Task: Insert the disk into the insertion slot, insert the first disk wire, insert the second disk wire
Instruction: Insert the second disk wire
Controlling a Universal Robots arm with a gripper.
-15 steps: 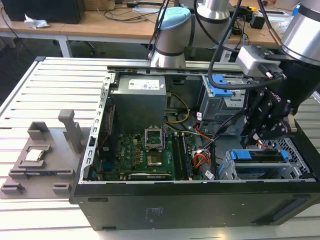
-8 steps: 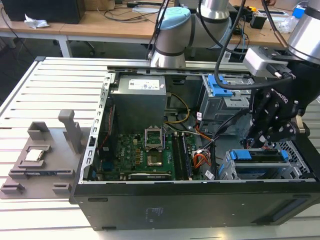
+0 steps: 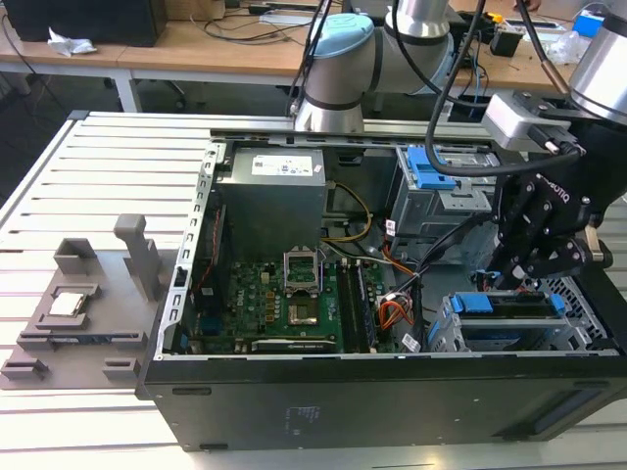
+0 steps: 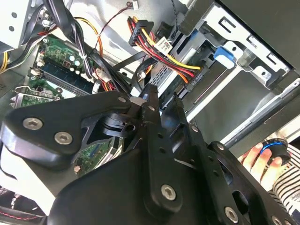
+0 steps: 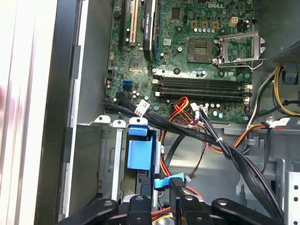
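Observation:
The disk (image 3: 509, 305), in its blue carrier, sits in the insertion slot (image 3: 490, 339), the low silver cage at the case's front on the exterior view's right. My gripper (image 3: 511, 284) hangs just above the disk's rear edge. In the first wrist view the gripper (image 5: 161, 188) is open beside the small blue end of a black disk wire (image 5: 168, 181), next to the blue carrier (image 5: 140, 154). In the second wrist view the gripper (image 4: 161, 101) has its fingers apart, with a black cable near them. A connector with yellow and red wires (image 4: 193, 77) lies at the disk's edge.
A taller grey cage with a blue latch (image 3: 429, 168) stands behind the slot. Bundled black, red and orange cables (image 5: 220, 140) cross between motherboard (image 3: 294, 294) and cages. A person's hand (image 4: 262, 157) is near the case. A grey fixture (image 3: 78, 313) sits on the table.

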